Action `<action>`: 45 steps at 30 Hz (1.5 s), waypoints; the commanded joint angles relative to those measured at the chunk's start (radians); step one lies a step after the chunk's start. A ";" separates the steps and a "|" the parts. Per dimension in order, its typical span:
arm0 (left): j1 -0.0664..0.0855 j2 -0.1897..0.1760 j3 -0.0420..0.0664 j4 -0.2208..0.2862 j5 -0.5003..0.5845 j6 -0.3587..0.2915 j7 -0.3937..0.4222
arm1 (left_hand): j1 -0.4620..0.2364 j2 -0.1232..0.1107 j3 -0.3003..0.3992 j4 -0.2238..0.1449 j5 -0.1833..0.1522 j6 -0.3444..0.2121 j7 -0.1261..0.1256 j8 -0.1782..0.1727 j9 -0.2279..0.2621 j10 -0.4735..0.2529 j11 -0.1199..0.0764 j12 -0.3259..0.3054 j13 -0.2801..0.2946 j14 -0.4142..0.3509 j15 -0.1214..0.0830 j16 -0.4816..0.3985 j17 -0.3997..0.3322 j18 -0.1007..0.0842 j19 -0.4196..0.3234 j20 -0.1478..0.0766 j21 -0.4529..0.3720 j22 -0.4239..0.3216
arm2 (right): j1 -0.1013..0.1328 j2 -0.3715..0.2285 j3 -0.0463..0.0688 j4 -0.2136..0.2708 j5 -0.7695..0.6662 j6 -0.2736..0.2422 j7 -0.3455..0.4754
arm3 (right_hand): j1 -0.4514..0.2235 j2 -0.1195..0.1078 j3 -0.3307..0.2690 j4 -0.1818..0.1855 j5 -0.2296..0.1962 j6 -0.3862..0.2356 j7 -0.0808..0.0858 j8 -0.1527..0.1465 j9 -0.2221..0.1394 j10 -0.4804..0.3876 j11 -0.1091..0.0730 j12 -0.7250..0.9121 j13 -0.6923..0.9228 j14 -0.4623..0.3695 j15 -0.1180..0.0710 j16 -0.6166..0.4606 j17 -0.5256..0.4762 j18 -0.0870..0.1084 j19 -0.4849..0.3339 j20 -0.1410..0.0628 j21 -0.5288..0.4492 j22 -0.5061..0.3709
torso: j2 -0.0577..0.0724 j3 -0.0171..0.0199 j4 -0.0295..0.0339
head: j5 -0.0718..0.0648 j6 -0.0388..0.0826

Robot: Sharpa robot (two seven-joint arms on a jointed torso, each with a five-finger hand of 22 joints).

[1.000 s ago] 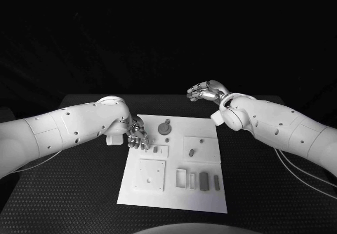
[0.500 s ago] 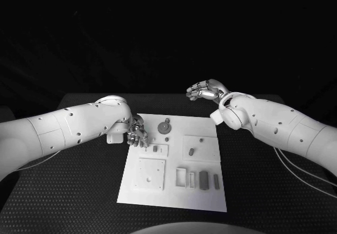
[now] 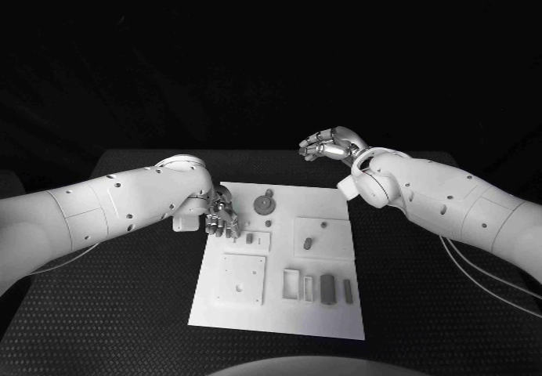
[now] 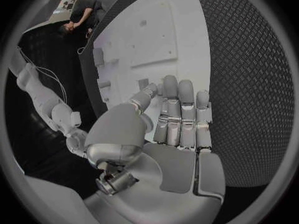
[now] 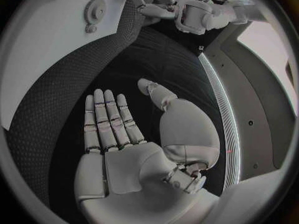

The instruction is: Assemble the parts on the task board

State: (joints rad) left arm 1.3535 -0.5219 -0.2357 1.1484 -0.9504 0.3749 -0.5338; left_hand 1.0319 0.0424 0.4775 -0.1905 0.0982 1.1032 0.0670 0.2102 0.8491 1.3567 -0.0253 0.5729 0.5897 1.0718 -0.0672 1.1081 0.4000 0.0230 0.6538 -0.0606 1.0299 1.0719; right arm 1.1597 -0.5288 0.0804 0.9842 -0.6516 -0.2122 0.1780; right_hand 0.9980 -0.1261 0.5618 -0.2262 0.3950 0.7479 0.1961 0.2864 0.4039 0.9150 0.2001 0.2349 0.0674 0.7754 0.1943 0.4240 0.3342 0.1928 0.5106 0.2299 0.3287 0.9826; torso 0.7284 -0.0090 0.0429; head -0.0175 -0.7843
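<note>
The white task board [image 3: 283, 313] lies in the middle of the table. On it are a round toothed part [image 3: 265, 205], small dark pieces [image 3: 307, 245] and grey bars [image 3: 327, 288]. My left hand [image 3: 218, 218] hovers over the board's far left edge, fingers straight and together [image 4: 179, 114], pointing down at the board [image 4: 168, 30], with a small part between thumb and forefinger. My right hand [image 3: 330, 146] is raised over the black table beyond the board's far right corner. It is part open, with nothing held. The right wrist view shows the board [image 5: 50, 50] and the toothed part [image 5: 94, 9].
Two raised white blocks [image 3: 243, 280] [image 3: 322, 235] sit on the board, with narrow slots [image 3: 299, 286] beside the grey bars. Black textured table [image 3: 113, 313] surrounds the board on all sides. Cables [image 3: 497, 290] hang under the right arm.
The left hand has stayed nearly still over the board's left edge. The right hand has hardly moved.
</note>
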 commanded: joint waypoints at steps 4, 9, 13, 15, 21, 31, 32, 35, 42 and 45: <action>-0.003 0.003 -0.002 0.004 0.004 0.041 0.005 | 0.008 0.014 0.052 -0.060 0.004 0.004 -0.005 0.006 0.002 0.024 -0.016 -0.003 0.001 0.002 0.004 0.004 0.000 -0.011 -0.009 -0.099 0.007 -0.001 | 0.000 0.002 0.000 0.001 0.000 0.013 0.007 | -0.005 0.005 -0.003 -0.002 0.006 -0.005 0.022 0.005 -0.001 0.007 -0.002 -0.007 0.001 -0.008 -0.001 0.004 -0.001 -0.015 0.001 -0.005 -0.004 0.001 | 0.000 0.0011 -0.0003 | -0.001 0.005; -0.003 0.001 -0.002 0.006 0.006 0.072 0.005 | 0.006 0.016 0.053 -0.062 0.007 0.004 -0.005 0.006 0.002 0.023 -0.016 -0.003 0.001 0.001 0.005 0.003 0.000 -0.011 -0.010 -0.099 0.007 -0.002 | 0.000 0.002 0.000 0.000 0.000 0.014 0.007 | -0.005 0.004 -0.003 -0.002 0.006 -0.005 0.022 0.005 -0.002 0.007 -0.002 -0.007 0.001 -0.008 -0.001 0.004 -0.001 -0.015 0.001 -0.005 -0.005 0.001 | 0.000 0.0010 -0.0005 | 0.000 0.003; -0.003 0.000 -0.002 0.005 0.006 0.073 0.008 | 0.005 0.016 0.053 -0.064 0.008 0.004 -0.005 0.007 0.002 0.023 -0.016 -0.003 0.001 0.000 0.005 0.003 0.000 -0.011 -0.011 -0.099 0.007 -0.002 | 0.000 0.002 0.000 0.000 0.000 0.014 0.007 | -0.005 0.004 -0.003 -0.002 0.006 -0.005 0.022 0.005 -0.002 0.007 -0.002 -0.007 0.001 -0.008 -0.001 0.004 -0.001 -0.015 0.001 -0.005 -0.005 0.002 | 0.000 0.0009 -0.0003 | 0.000 0.002; -0.003 0.000 -0.002 0.003 0.006 0.072 0.009 | 0.005 0.016 0.054 -0.065 0.009 0.004 -0.005 0.007 0.002 0.023 -0.016 -0.003 0.001 0.000 0.005 0.003 0.000 -0.011 -0.011 -0.099 0.007 -0.002 | 0.000 0.002 0.000 0.000 0.000 0.013 0.007 | -0.005 0.004 -0.003 -0.002 0.006 -0.005 0.023 0.005 -0.002 0.007 -0.002 -0.007 0.001 -0.008 -0.001 0.004 -0.001 -0.015 0.001 -0.005 -0.005 0.002 | 0.000 0.0009 -0.0001 | -0.001 0.001; -0.003 0.002 -0.002 -0.002 0.008 0.073 0.010 | 0.004 0.016 0.054 -0.067 0.011 0.004 -0.005 0.007 0.002 0.023 -0.016 -0.003 0.001 0.000 0.005 0.003 0.000 -0.010 -0.012 -0.099 0.008 -0.002 | 0.000 0.002 0.000 0.000 0.000 0.013 0.007 | -0.005 0.004 -0.003 -0.002 0.006 -0.005 0.023 0.005 -0.002 0.007 -0.002 -0.008 0.001 -0.008 -0.001 0.004 -0.001 -0.015 0.001 -0.005 -0.005 0.002 | 0.000 0.0007 -0.0001 | -0.001 0.000; -0.003 0.005 -0.002 -0.006 0.019 0.077 0.003 | 0.003 0.017 0.055 -0.069 0.013 0.004 -0.005 0.008 0.003 0.023 -0.016 -0.003 0.002 0.000 0.005 0.004 0.000 -0.010 -0.012 -0.098 0.009 -0.002 | 0.000 0.001 0.000 0.001 0.000 0.012 0.007 | -0.005 0.004 -0.003 -0.002 0.006 -0.005 0.023 0.005 -0.002 0.007 -0.002 -0.008 0.001 -0.008 -0.001 0.004 -0.002 -0.015 0.001 -0.005 -0.006 0.003 | 0.000 0.0009 -0.0001 | 0.000 -0.001; -0.003 0.005 -0.002 -0.007 0.019 0.077 0.004 | 0.003 0.017 0.055 -0.069 0.013 0.004 -0.005 0.008 0.003 0.023 -0.016 -0.003 0.002 0.000 0.005 0.004 0.000 -0.010 -0.012 -0.098 0.009 -0.002 | 0.000 0.001 0.000 0.001 0.000 0.012 0.007 | -0.005 0.004 -0.003 -0.002 0.006 -0.005 0.023 0.005 -0.002 0.007 -0.002 -0.008 0.001 -0.008 -0.001 0.004 -0.002 -0.015 0.001 -0.005 -0.006 0.003 | 0.000 0.0008 0.0002 | 0.000 -0.001; -0.003 0.011 -0.002 -0.014 0.022 0.079 0.003 | 0.003 0.017 0.055 -0.069 0.014 0.004 -0.005 0.008 0.003 0.023 -0.016 -0.003 0.002 0.000 0.006 0.004 0.000 -0.010 -0.012 -0.098 0.009 -0.002 | 0.000 0.001 0.000 0.001 0.000 0.012 0.007 | -0.005 0.004 -0.003 -0.002 0.006 -0.005 0.023 0.005 -0.002 0.008 -0.002 -0.008 0.001 -0.008 -0.001 0.004 -0.002 -0.015 0.002 -0.005 -0.006 0.003 | 0.000 0.0005 0.0003 | 0.000 -0.001; -0.014 0.027 -0.002 -0.039 0.022 0.075 -0.002 | 0.001 0.018 0.055 -0.070 0.015 0.004 -0.005 0.008 0.003 0.023 -0.016 -0.003 0.002 0.001 0.006 0.004 0.000 -0.010 -0.012 -0.098 0.009 -0.002 | 0.000 -0.001 0.000 0.004 0.000 0.011 0.007 | -0.004 0.004 -0.003 -0.002 0.006 -0.005 0.023 0.005 -0.002 0.008 -0.002 -0.008 0.001 -0.008 -0.001 0.004 -0.002 -0.015 0.002 -0.005 -0.006 0.003 | 0.001 0.0006 -0.0011 | 0.000 -0.003; -0.017 0.031 -0.002 -0.045 0.022 0.070 -0.004 | 0.001 0.018 0.055 -0.070 0.015 0.004 -0.005 0.008 0.003 0.023 -0.016 -0.003 0.002 0.001 0.006 0.004 0.000 -0.010 -0.012 -0.098 0.010 -0.002 | 0.000 -0.001 0.000 0.003 0.000 0.011 0.007 | -0.004 0.004 -0.003 -0.002 0.006 -0.005 0.023 0.005 -0.002 0.008 -0.002 -0.008 0.001 -0.008 -0.001 0.004 -0.002 -0.015 0.002 -0.005 -0.007 0.003 | 0.001 0.0006 -0.0015 | 0.000 -0.004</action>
State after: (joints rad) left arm 1.3405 -0.4946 -0.2358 1.1055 -0.9346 0.4338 -0.5349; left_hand 1.0279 0.0464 0.4720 -0.1960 0.1073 1.1048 0.0689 0.2223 0.8539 1.3569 -0.0251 0.5729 0.5907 1.0702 -0.0655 1.1080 0.4001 0.0231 0.6466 -0.0607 1.0337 1.0704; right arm 1.1597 -0.5302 0.0804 0.9859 -0.6516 -0.2120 0.1781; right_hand 0.9980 -0.1262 0.5617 -0.2262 0.3950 0.7479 0.1961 0.2864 0.4032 0.9150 0.2001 0.2312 0.0675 0.7754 0.1943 0.4240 0.3334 0.1928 0.5106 0.2299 0.3288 0.9842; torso 0.7285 -0.0084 0.0423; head -0.0177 -0.7868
